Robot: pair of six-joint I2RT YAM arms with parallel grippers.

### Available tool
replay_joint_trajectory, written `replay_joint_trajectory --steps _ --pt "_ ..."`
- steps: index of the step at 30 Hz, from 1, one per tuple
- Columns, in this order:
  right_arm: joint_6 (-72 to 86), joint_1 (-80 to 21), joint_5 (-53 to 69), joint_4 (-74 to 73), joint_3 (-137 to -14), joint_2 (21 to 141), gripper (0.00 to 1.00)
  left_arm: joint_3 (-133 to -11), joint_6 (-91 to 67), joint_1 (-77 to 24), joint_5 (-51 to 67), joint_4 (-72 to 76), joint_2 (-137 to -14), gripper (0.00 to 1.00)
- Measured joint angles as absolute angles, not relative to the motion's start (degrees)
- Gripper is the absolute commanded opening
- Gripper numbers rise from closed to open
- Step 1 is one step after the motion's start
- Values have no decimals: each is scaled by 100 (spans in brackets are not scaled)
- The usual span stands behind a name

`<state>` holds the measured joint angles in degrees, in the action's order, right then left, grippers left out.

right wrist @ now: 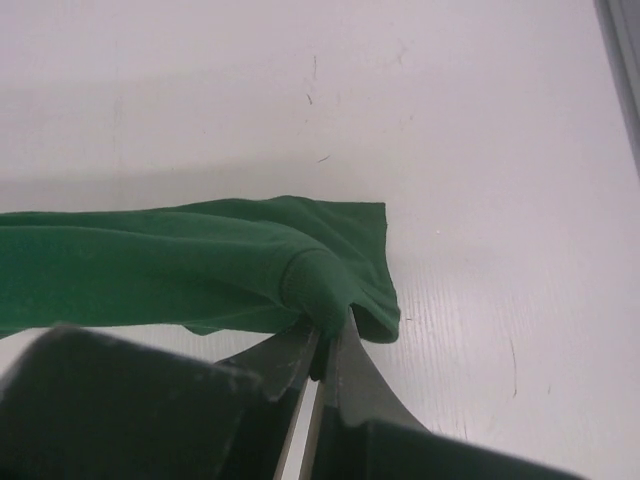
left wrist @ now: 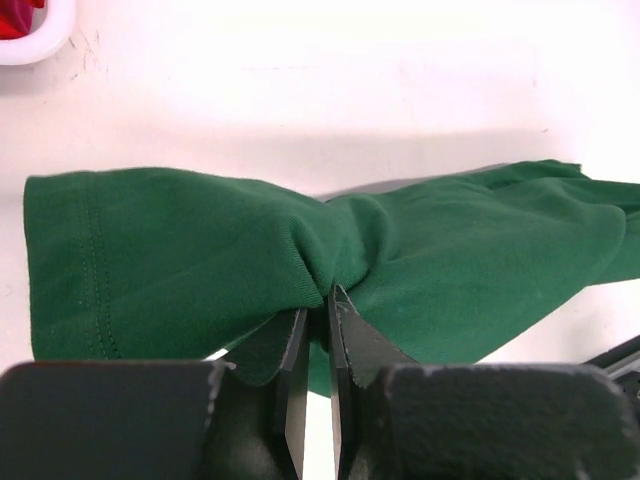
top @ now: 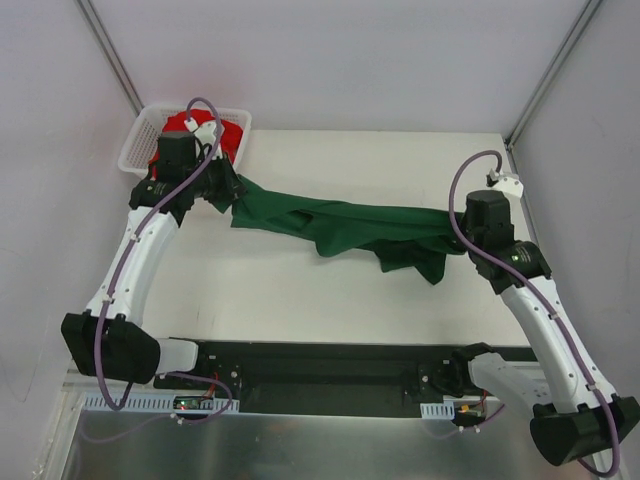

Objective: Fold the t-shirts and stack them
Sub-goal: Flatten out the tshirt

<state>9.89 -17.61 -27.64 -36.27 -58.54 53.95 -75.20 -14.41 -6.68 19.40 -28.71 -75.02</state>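
Note:
A dark green t-shirt (top: 345, 228) hangs stretched between my two grippers above the white table (top: 300, 290). My left gripper (top: 232, 196) is shut on its left end, the cloth bunched at the fingertips (left wrist: 322, 298). At the right end, my right gripper (top: 458, 238) is pinched shut on a fold of the green t-shirt (right wrist: 200, 265), near a ribbed hem (right wrist: 318, 290). The bright red t-shirt (top: 190, 126) lies crumpled in the white mesh basket (top: 140, 140) at the back left, partly hidden by my left arm.
The basket's corner (left wrist: 30, 30) shows at the top left of the left wrist view. Grey walls enclose the table on the left, back and right. A black rail (top: 330, 365) with both arm bases runs along the near edge.

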Motion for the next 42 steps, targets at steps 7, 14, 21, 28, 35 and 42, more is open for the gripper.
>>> replay_joint_trajectory --steps 7,14,21,28,35,42 --pt "921 -1761 -2958 -3712 -5854 5013 1 -7518 -1459 -672 1988 -3245 -6705 3" --pt "784 -1761 -3050 -3922 -5944 4517 1 -7566 -1463 -676 2040 -3730 -5730 4" --pt "622 -1712 -3562 -4132 -6163 4145 1 -8086 -1441 -633 1835 -4287 -5347 3" --pt "565 -1715 -3750 -4246 -6204 3992 1 -8694 -1439 -642 1817 -4853 -5057 3" --pt "572 -1719 -3658 -4351 -6281 3852 1 -9212 -1439 -642 1817 -5450 -4864 3" --pt "541 -1726 -3658 -4445 -6479 3494 1 -9649 -1444 -642 1820 -5804 -4626 3"
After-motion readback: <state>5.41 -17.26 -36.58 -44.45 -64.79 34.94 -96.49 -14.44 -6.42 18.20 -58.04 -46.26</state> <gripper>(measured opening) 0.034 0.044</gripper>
